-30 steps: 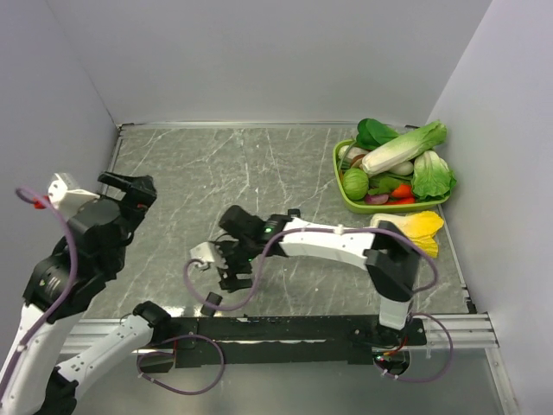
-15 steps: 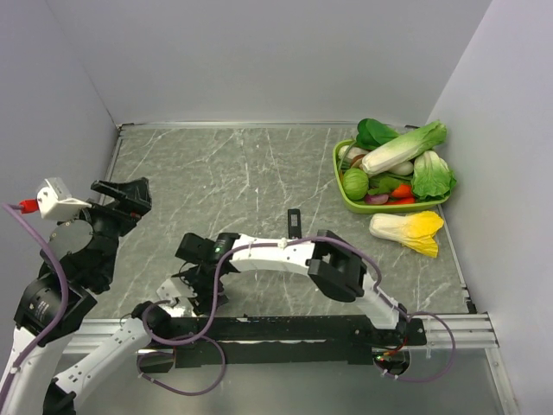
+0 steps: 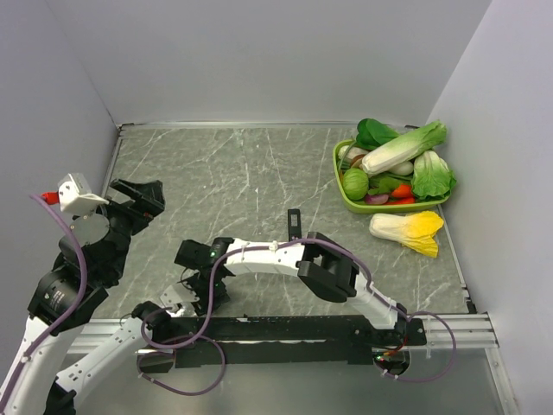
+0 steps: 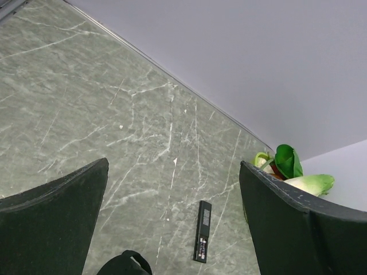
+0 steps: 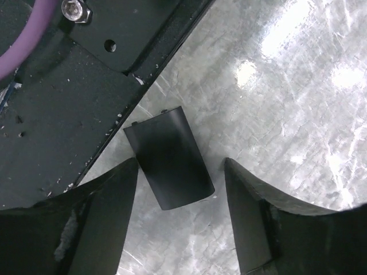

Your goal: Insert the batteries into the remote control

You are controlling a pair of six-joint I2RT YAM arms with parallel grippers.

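Remote control (image 3: 294, 223) centre, vegetable tray (image 3: 339, 185) right

No text, label or number legible in any view, remote (image 4: 202, 231) face shows tiny button marks too small to read, black cover (image 5: 169, 160) surface plain and unmarked

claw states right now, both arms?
Left claw: open, empty.
Right claw: open, straddling the black cover piece, not gripping it.

white arms (image 3: 259, 256) with black joints, purple cables (image 5: 11, 46), black pincer fingers (image 5: 103, 217), silver screw (image 5: 74, 8)
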